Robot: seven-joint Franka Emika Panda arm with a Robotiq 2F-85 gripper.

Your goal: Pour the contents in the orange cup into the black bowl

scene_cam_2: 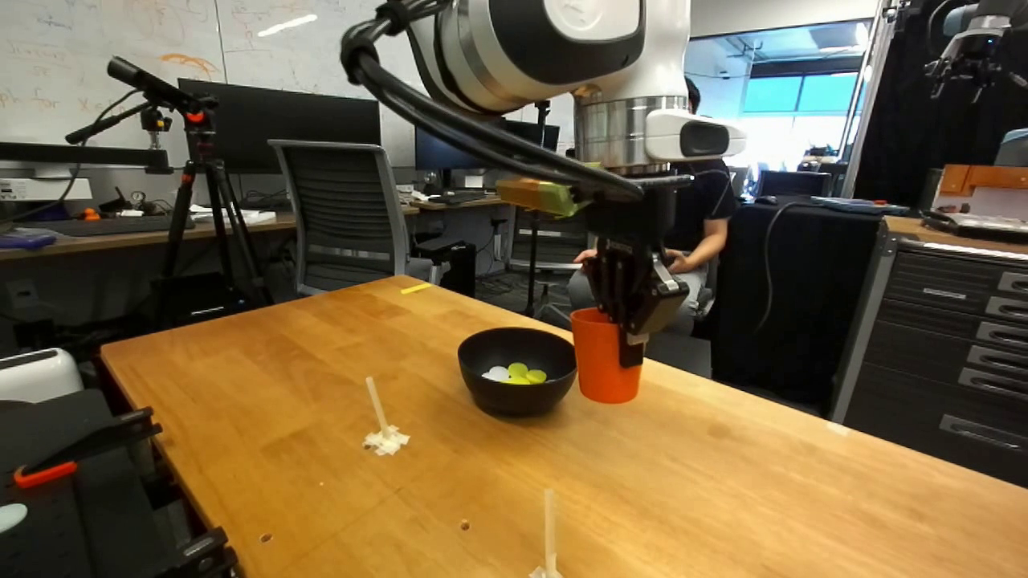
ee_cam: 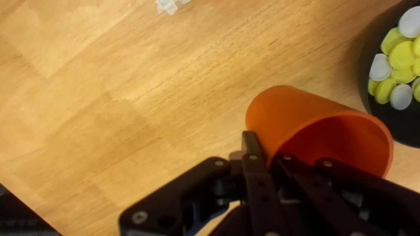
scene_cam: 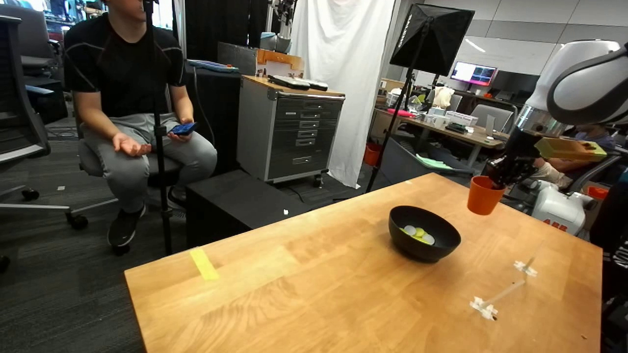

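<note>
The orange cup (scene_cam: pixel 483 197) is held nearly upright in the air beside the bowl; it also shows in an exterior view (scene_cam_2: pixel 596 361) and the wrist view (ee_cam: pixel 288 108). My gripper (ee_cam: pixel 270 157) is shut on the cup's wall, one finger outside and one inside the rim. The gripper is also seen in an exterior view (scene_cam_2: pixel 630 341). The black bowl (scene_cam: pixel 429 252) stands on the table, also in an exterior view (scene_cam_2: pixel 514 401). The contents, yellow and white round pieces (ee_cam: pixel 402 55), lie in the bowl. No pieces show in the visible part of the cup; its bottom is hidden.
The wooden table (scene_cam: pixel 294 294) bears two thin pale sticks, one here (scene_cam_2: pixel 377 409) and one near the front (scene_cam_2: pixel 550 530), taped upright. Yellow tape (scene_cam: pixel 203 264) marks a far corner. A person (scene_cam: pixel 127 73) sits beyond the table.
</note>
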